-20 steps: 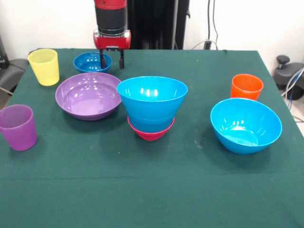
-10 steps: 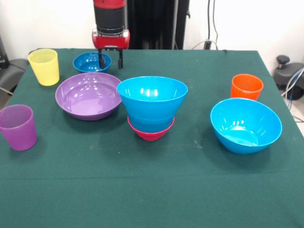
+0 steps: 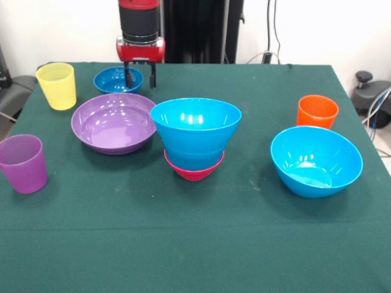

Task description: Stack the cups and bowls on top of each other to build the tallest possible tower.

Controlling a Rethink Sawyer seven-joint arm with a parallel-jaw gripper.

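I judge the small dark blue bowl (image 3: 118, 80) near the table's (image 3: 183, 244) far left corner light, stiff and slick, so I would pinch its thin rim. My gripper (image 3: 140, 74) hangs empty with its two fingers parted, straddling that bowl's right rim. The tower (image 3: 195, 137) sits mid-table, well apart from it.

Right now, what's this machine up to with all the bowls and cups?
It is building a tower: so far two blue bowls sit nested on a magenta bowl mid-table. The open gripper hangs empty at the rim of the small dark blue bowl, likely its next pick. The purple bowl, another blue bowl and the yellow, purple and orange cups stand loose.
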